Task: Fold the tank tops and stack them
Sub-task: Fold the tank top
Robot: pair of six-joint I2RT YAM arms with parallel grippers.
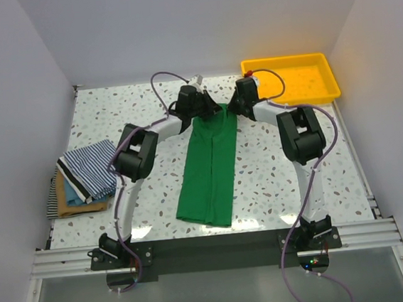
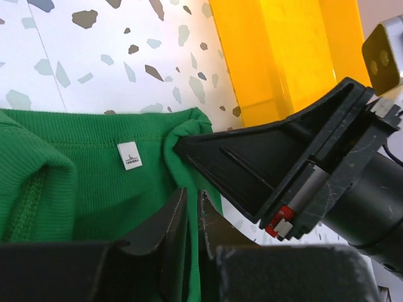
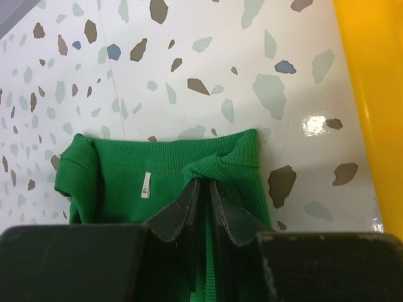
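The green tank top (image 1: 209, 171) lies as a long narrow strip down the middle of the table, its far end at both grippers. My left gripper (image 1: 202, 108) is shut over its far right part; in the left wrist view (image 2: 192, 202) green cloth (image 2: 82, 157) sits between the jaws. My right gripper (image 1: 234, 107) is shut on the far right corner, with cloth (image 3: 126, 173) bunched at its tips (image 3: 204, 184). A stack of folded tank tops lies at the left: navy-white striped (image 1: 89, 167) on top, tan (image 1: 74, 200) under it, black-white striped (image 1: 52, 201) at the edge.
A yellow plastic tray (image 1: 327, 85) stands at the back right, close to my right gripper; it also shows in the left wrist view (image 2: 283, 56) and the right wrist view (image 3: 371, 94). White walls close in the table on three sides.
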